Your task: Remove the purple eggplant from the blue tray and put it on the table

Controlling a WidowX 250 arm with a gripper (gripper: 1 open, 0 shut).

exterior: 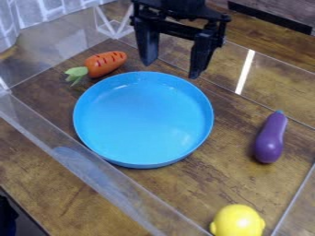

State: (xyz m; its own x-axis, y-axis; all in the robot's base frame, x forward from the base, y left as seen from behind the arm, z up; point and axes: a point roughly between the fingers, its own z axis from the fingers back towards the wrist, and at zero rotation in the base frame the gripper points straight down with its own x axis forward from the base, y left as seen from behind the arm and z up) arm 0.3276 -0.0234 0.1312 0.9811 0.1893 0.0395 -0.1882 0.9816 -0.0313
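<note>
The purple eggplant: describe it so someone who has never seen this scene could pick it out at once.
Start at the big round blue tray in the middle of the table. To its right, clear of the rim, the purple eggplant lies on the wood. It is glossy, elongated and purple, unlike the round yellow lemon below it or the orange carrot on the tray's far side.

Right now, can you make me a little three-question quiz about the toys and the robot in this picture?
1. True or false: the purple eggplant lies inside the blue tray.
2. Which toy lies nearest the picture's bottom edge? A) orange carrot B) yellow lemon C) purple eggplant
3. Fill in: the robot's hand is ____, holding nothing.

Key: 1 false, it lies on the table to the tray's right. 2 B. 3 open.
</note>
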